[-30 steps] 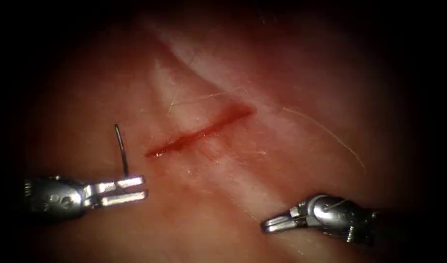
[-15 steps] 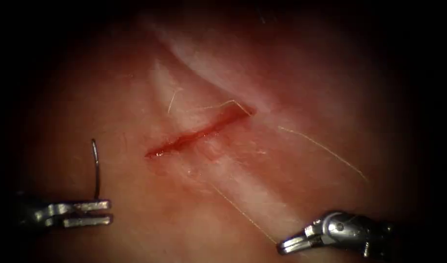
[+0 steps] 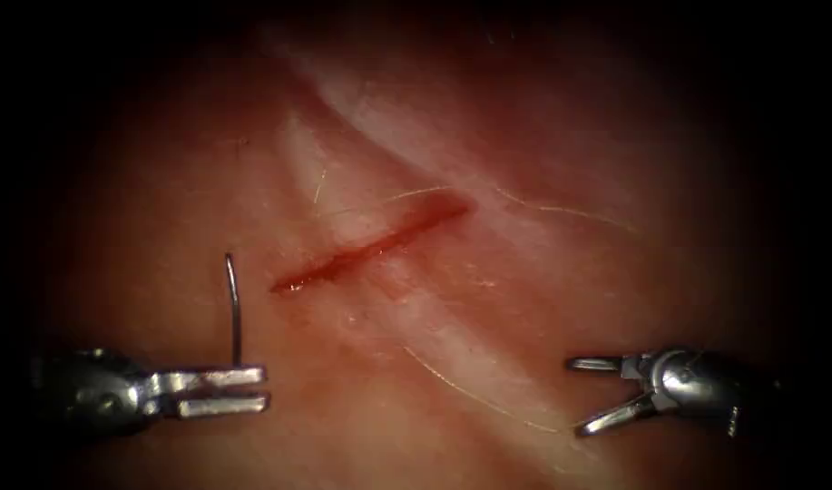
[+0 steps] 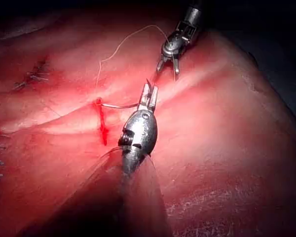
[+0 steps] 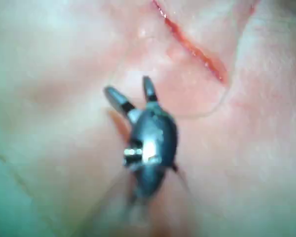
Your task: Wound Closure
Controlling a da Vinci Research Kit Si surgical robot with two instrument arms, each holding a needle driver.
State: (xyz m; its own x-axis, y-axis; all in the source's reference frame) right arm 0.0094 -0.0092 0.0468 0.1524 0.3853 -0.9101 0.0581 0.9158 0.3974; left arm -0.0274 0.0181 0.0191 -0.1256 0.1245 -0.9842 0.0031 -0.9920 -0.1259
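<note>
Right end effector (image 3: pixel 590 395) opened; left end effector (image 3: pixel 252 388) grips 1 needle (image 3: pixel 233 307).

From above and in front we overlook the cut (image 3: pixel 370 247); each wrist view looks closely down its shaft, sharing that cut (image 4: pixel 101 123) (image 5: pixel 190 47).

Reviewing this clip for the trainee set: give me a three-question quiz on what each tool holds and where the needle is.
1. True or false: the right tool grips the thread.
2. What does the left tool hold? A) tissue B) needle C) nothing
3. On which side of the cut is the needle, and is it in the tissue?

Key: 1. False, its jaws are open and hold nothing. 2. B, near one end of its curve. 3. Left; it stands free of the tissue.
</note>
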